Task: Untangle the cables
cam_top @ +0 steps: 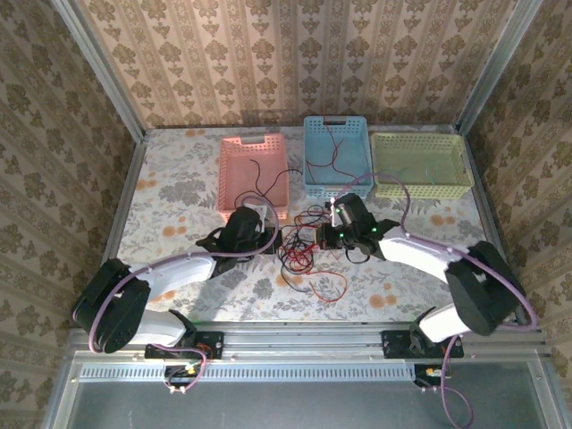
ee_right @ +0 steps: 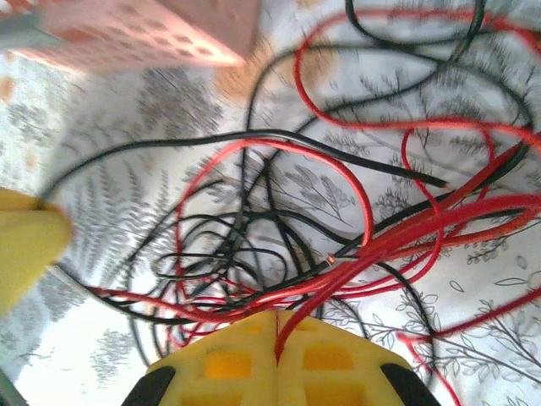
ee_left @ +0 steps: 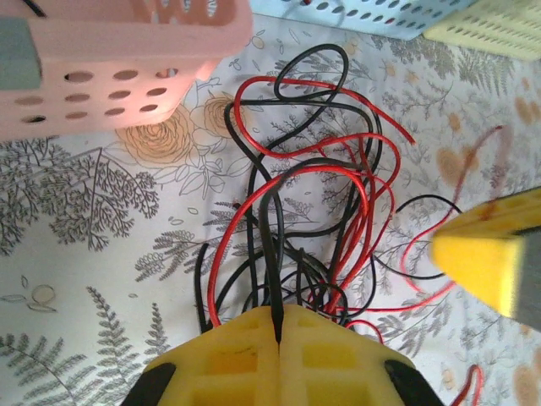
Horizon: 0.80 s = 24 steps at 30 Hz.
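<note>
A tangle of red and black cables (cam_top: 304, 255) lies on the flowered table between my two grippers. My left gripper (cam_top: 273, 239) is at the tangle's left side. In the left wrist view, the left gripper (ee_left: 279, 326) is shut on a black cable (ee_left: 269, 245) that runs up out of its yellow pads into the knot. My right gripper (cam_top: 327, 237) is at the tangle's right side. The right wrist view shows the right gripper (ee_right: 277, 328) shut on a red cable (ee_right: 338, 288) that leads up to the right.
Three baskets stand at the back: pink (cam_top: 253, 174), blue (cam_top: 337, 156) and pale yellow-green (cam_top: 420, 165). A black wire lies in the pink one and a red wire in the blue one. The pink basket's corner (ee_left: 127, 59) is close above the left gripper.
</note>
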Tool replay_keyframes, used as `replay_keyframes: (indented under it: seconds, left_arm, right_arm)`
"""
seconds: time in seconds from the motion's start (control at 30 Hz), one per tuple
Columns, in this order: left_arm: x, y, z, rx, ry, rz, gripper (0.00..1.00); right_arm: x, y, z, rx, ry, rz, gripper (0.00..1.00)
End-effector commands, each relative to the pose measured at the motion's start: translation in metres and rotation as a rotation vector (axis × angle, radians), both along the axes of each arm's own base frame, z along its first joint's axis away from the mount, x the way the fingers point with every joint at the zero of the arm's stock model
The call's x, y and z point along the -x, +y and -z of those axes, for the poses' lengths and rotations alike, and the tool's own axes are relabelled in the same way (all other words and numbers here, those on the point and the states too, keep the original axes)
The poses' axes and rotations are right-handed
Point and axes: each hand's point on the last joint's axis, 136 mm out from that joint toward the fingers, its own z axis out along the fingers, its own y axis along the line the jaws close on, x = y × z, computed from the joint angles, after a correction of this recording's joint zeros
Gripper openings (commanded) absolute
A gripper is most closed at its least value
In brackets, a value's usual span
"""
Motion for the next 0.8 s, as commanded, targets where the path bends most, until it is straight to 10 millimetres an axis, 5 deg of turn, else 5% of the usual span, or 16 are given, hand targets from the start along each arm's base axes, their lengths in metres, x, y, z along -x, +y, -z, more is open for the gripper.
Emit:
replay_keyframes:
  seconds: [0.0, 0.27, 0.63, 0.77]
  left_arm:
    - [-0.002, 0.004, -0.003, 0.002, -0.022, -0.001, 0.0]
    - [-0.006, 0.012, -0.013, -0.007, -0.057, -0.027, 0.0]
    - [-0.003, 0.031, 0.01, -0.047, -0.028, -0.095, 0.0]
    - [-0.001, 0.033, 0.014, -0.041, -0.019, -0.105, 0.0]
  right_arm:
    - [0.01, -0.014, -0.023, 0.034, -0.057, 0.014, 0.0]
    - [0.017, -0.05, -0.119, 0.07, -0.297, 0.075, 0.0]
    - [0.027, -0.088, -0.302, -0.002, -0.707, 0.178, 0.0]
    - [0.032, -0.089, -0.352, -0.053, -0.793, 0.178, 0.0]
